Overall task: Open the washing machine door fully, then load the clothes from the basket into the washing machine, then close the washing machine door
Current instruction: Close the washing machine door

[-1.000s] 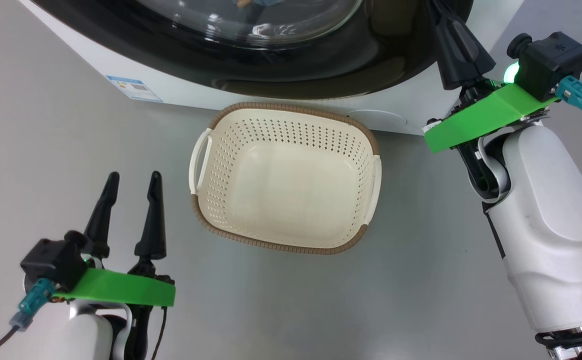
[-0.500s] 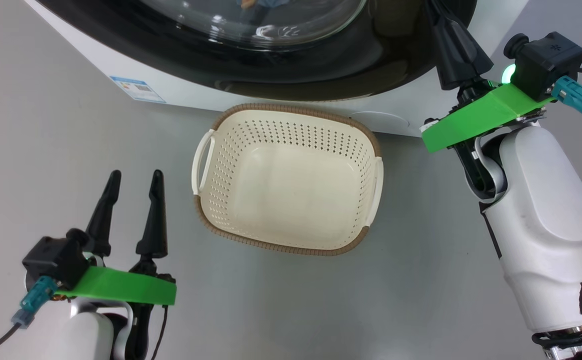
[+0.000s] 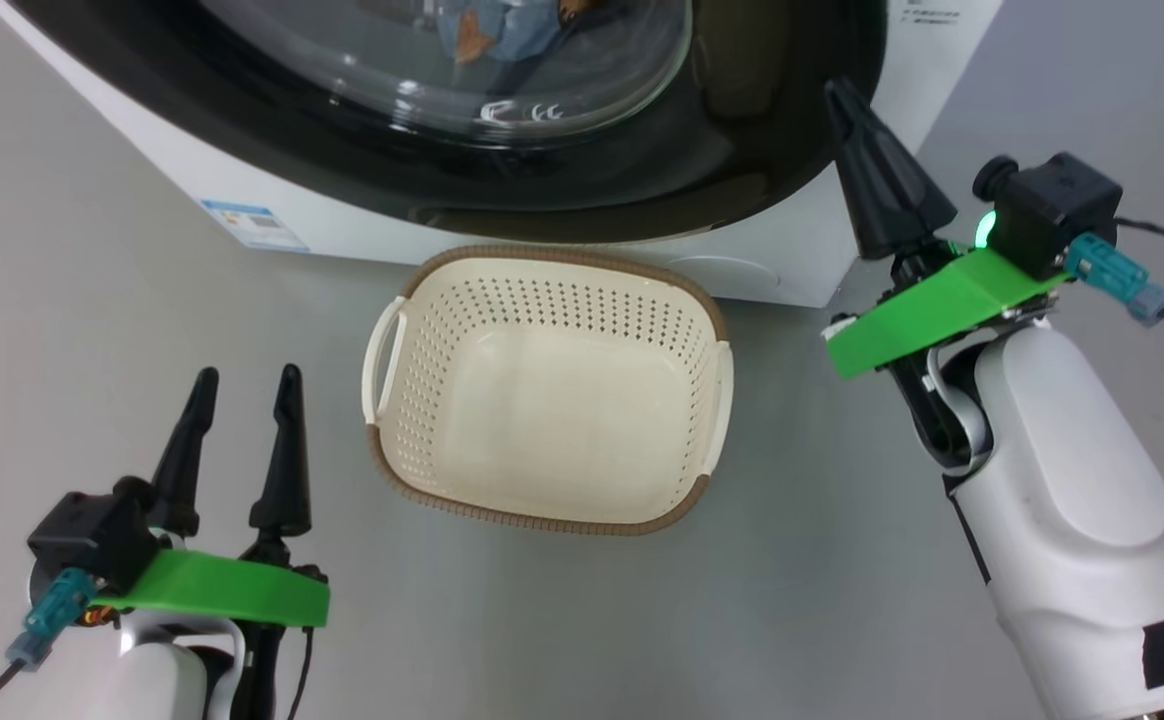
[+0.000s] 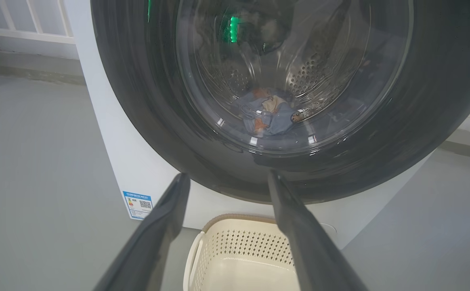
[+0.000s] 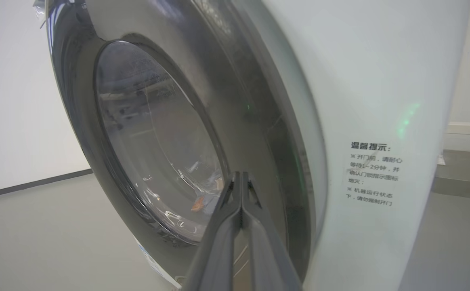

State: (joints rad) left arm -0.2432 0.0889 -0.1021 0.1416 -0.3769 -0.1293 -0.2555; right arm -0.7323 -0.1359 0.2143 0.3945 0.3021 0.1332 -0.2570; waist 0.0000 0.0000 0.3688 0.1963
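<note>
Sitting behind the washing machine door (image 4: 130, 101), the clothes (image 4: 267, 115); left hand (image 3: 248, 372) wide apart, right hand (image 3: 834, 90) tight together.

Bright, even indoor light, seemingly from overhead, leaves only soft, faint shadows on the grey floor (image 3: 92, 330) in front of the door (image 3: 742, 150). The clearest is a dim one under the basket (image 3: 562, 300) below the door. White glare spots sit on the door's glass, and its black ring mirrors the room. A green lamp (image 3: 983, 224) right of the door glows. Green glints show on the glass and, faintly, on the washer's (image 5: 380, 81) side beside the door. Both wrist views bow the door's ring. The left hand's (image 4: 227, 175) fingers (image 4: 154, 242) blur close to the lens.
</note>
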